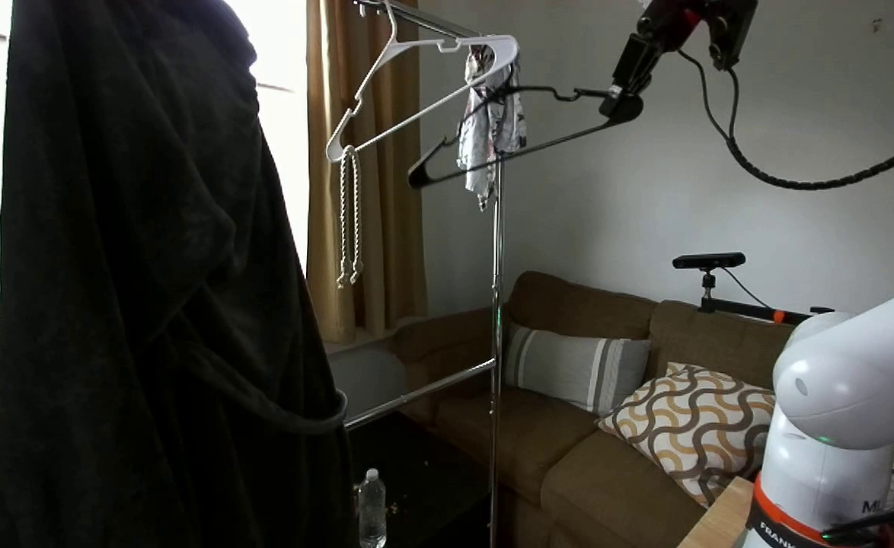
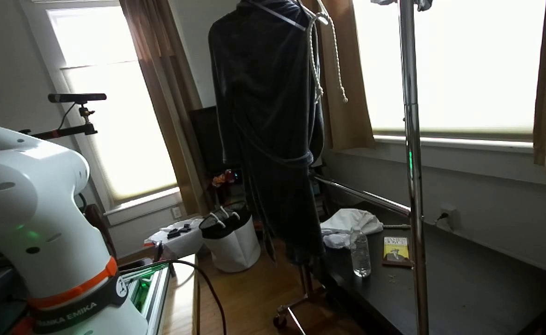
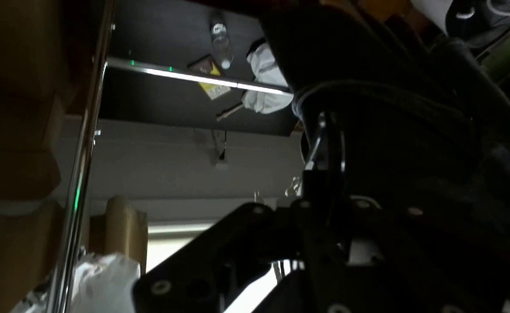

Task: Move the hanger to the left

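Observation:
A white hanger (image 1: 424, 118) hangs from the rail, with a white rope over its lower bar; its end also shows in an exterior view (image 2: 322, 18). A black hanger (image 1: 538, 144) lies to its right, in front of a small whitish bundle (image 1: 485, 144). My gripper (image 1: 621, 100) is shut on the right end of the black hanger. In the wrist view my gripper (image 3: 322, 187) is dark, with the black hanger (image 3: 334, 145) sticking out between the fingertips. The black hanger's hook cannot be made out. The gripper is out of view in an exterior view.
A large black garment (image 1: 150, 266) hangs at the near end of the chrome rack, also in an exterior view (image 2: 273, 93). The rack's upright post (image 1: 497, 304) stands below the bundle. A brown sofa (image 1: 607, 472) and a low table with a bottle (image 2: 360, 253) are below.

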### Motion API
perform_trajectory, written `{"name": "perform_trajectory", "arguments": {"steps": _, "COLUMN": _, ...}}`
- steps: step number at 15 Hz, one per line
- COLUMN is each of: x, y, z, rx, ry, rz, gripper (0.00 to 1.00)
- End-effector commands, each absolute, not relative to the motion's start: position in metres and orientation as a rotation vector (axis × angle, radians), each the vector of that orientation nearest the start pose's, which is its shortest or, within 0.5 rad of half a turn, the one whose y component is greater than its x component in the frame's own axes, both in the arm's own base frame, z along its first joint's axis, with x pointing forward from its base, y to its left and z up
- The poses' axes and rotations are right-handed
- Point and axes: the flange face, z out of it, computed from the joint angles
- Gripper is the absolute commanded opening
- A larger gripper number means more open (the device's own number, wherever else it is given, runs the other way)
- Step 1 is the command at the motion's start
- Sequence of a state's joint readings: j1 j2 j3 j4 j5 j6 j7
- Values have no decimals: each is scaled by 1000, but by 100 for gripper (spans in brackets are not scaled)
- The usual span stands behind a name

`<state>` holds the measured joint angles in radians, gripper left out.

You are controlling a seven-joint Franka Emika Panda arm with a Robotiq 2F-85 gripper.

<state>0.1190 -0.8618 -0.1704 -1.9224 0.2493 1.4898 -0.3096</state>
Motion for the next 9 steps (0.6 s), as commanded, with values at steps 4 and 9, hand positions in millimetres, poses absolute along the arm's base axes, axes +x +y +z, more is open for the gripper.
{"name": "perform_trajectory", "arguments": {"steps": 4, "x": 200, "y": -11, "z": 733, "rx": -2661, "ry": -444, "rz": -183, "gripper": 2}}
{"name": "perform_trajectory", "arguments": {"steps": 9, "x": 215, "y": 16, "z": 720, "rx": -2495, "ry": -609, "rz": 3, "gripper": 2}}
